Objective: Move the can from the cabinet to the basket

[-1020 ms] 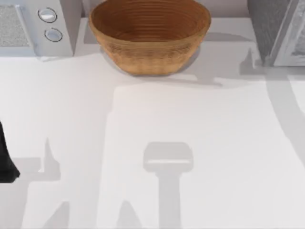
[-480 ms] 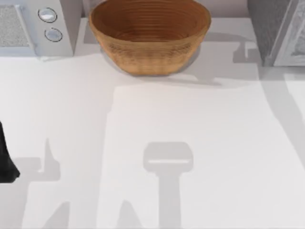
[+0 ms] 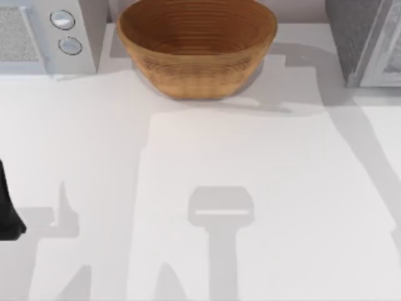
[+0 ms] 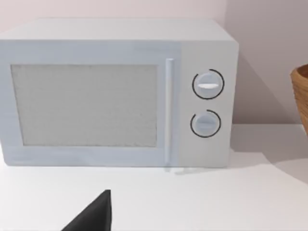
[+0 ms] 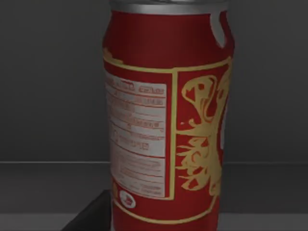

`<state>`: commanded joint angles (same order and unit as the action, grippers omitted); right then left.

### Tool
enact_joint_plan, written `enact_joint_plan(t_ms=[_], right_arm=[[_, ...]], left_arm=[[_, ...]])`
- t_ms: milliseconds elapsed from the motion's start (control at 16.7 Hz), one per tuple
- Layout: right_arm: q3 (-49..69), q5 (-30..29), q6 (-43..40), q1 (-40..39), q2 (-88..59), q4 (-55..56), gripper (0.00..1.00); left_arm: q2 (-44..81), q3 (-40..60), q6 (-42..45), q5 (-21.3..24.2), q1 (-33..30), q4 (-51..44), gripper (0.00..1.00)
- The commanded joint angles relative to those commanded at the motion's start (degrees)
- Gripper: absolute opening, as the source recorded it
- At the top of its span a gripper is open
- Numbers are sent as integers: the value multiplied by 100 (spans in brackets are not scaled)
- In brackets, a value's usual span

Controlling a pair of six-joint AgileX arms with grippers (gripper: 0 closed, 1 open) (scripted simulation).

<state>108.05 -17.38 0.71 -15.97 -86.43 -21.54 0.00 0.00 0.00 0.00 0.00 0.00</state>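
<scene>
The can [image 5: 166, 115] is seen standing upright directly in front of the right gripper, very close to the wrist camera, on a dark grey floor with dark grey walls behind it, which places it inside the cabinet [image 3: 363, 37]. Its red side carries a pale text panel and gold ornament, and the silver rim of its top is just visible. A dark fingertip [image 5: 91, 214] of the right gripper is seen low beside the base of the can; whether it touches the can cannot be told, nor can it be told whether the fingers are apart or closed on it. The cabinet is seen at the far right corner of the table [image 3: 250, 188] in the top view, with its pale door panel facing outward. The basket [image 3: 197, 44] is set at the far middle of the table, well apart from the cabinet. The left arm [image 3: 7, 207] is parked at the left edge of the table, facing a white microwave [image 4: 120, 91] with two round knobs; a dark fingertip [image 4: 94, 214] of its gripper is seen, and its state cannot be told either.
</scene>
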Motion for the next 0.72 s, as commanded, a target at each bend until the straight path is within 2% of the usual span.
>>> enact_joint_plan(t_ms=[240,540,720], right_arm=[[413,-336,-7,-312,-536,149,100],[400,-322,-5,-288,-541,141,100],[779,-263,-6,-233,-841,86,100]], left_arm=[[0,0,0,0,0,0,100],[0,0,0,0,0,0,100],[0,0,0,0,0,0,100]])
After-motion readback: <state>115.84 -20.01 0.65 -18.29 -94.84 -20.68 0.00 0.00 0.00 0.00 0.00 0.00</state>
